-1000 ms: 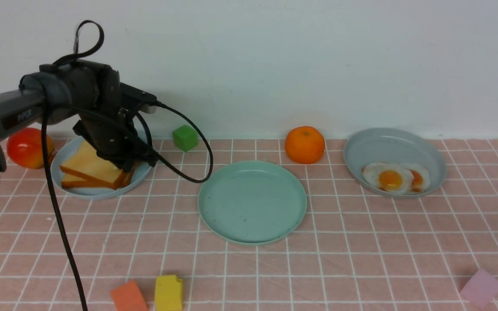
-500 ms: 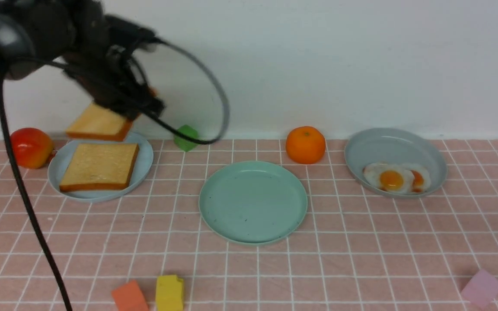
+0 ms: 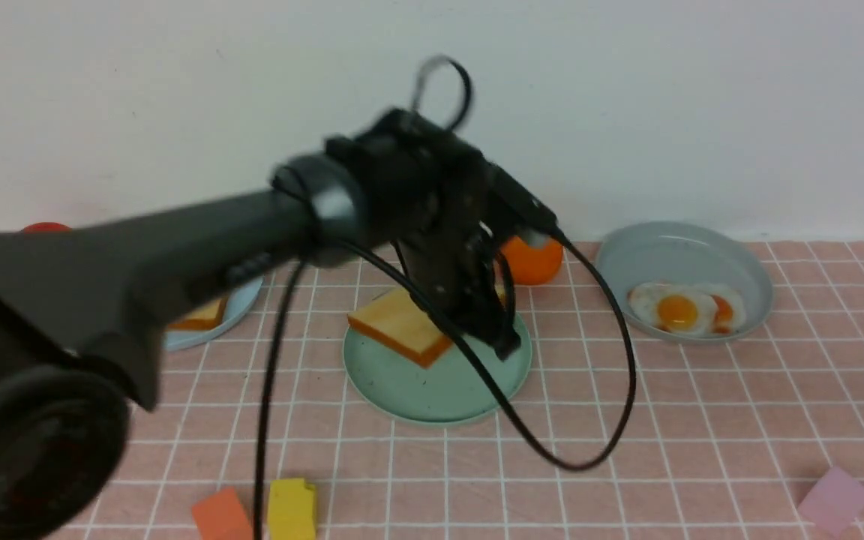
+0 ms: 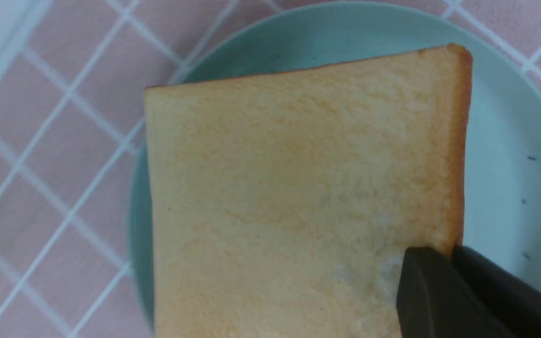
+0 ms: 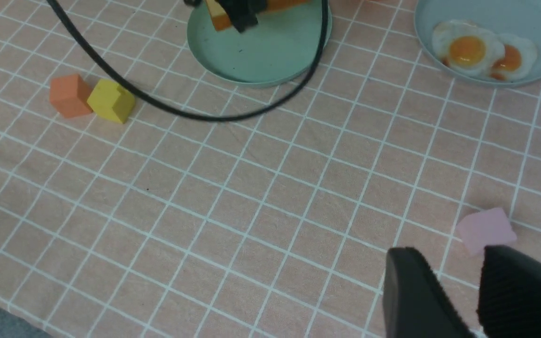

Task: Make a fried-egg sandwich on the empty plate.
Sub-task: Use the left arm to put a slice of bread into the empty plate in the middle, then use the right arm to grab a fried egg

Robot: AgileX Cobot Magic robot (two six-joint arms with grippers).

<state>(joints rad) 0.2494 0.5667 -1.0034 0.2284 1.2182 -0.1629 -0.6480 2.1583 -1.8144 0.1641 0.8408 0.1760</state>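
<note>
My left gripper (image 3: 493,330) is shut on one edge of a tan toast slice (image 3: 402,326) and holds it tilted low over the mint-green empty plate (image 3: 432,394). In the left wrist view the toast slice (image 4: 298,188) covers most of the plate (image 4: 510,141), with the black fingertips (image 4: 421,272) pinching its crust side. A second toast slice (image 3: 196,319) peeks from behind the arm on the pale blue plate (image 3: 243,300). The fried egg (image 3: 676,309) with the yellow-orange yolk lies in the grey dish (image 3: 672,244). My right gripper (image 5: 453,260) hangs open and holds nothing.
A darker-yolk egg (image 3: 726,309) overlaps the first one in the dish. An orange (image 3: 537,261) sits behind the mint plate. A cable loop (image 3: 589,450) dangles in front. Orange (image 3: 222,516), yellow (image 3: 293,508) and pink (image 3: 833,499) blocks lie near the front edge.
My left arm lifted the top toast slice off the pale blue plate, swung right and came down over the mint-green plate. The right gripper has not changed.
</note>
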